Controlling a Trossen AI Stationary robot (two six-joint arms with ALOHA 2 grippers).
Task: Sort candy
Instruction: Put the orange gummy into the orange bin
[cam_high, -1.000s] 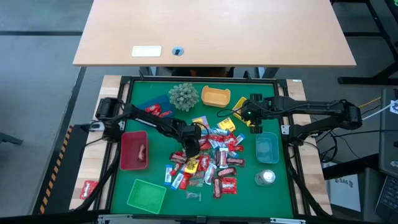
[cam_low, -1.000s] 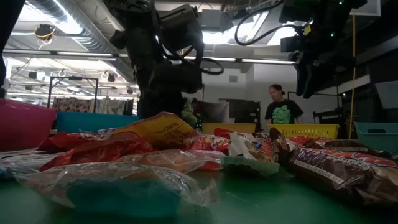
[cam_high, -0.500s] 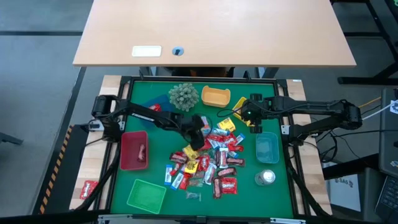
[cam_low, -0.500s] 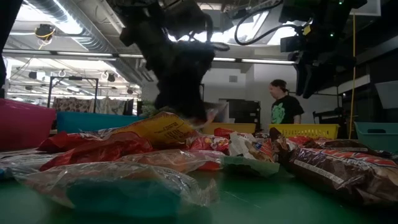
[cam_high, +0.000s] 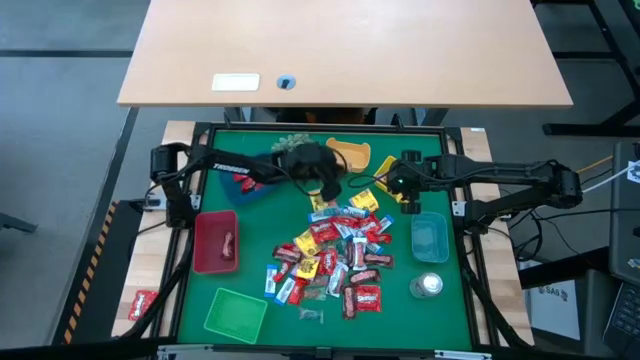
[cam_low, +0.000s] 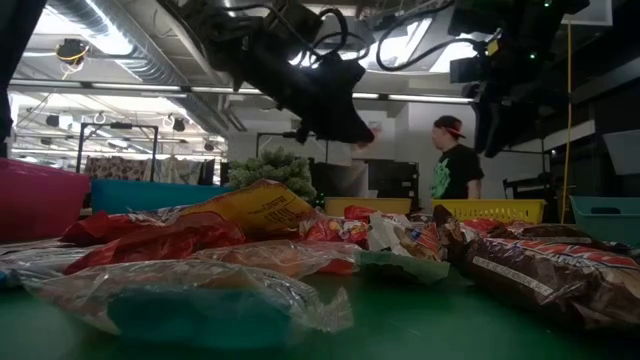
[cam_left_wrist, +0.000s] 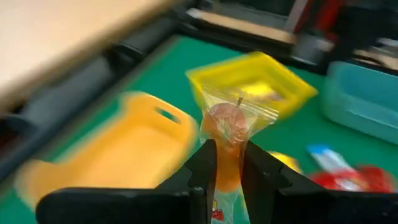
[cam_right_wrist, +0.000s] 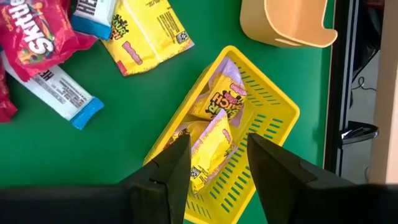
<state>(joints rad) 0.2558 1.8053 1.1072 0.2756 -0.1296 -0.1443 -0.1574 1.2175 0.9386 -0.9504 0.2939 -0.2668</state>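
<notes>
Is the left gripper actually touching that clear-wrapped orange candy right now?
Touching. The left wrist view shows the left gripper with both fingers pinched against the clear-wrapped orange candy, no gap on either side, above the orange tray.

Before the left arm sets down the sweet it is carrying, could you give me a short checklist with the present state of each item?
1. Left claw shut on the clear-wrapped orange candy: ok, the packet sits pinched between the fingers.
2. Orange tray lies ahead of the left claw: ok; whether it is the right target, cannot tell.
3. Orange tray has room: ok, its inside looks bare.
4. Right claw out of the way: ok, it hovers open over the yellow basket.
5. Right claw carries nothing: ok, the yellow packets lie in the basket below it.
6. Candy pile undisturbed on the green mat: cannot tell.
</notes>
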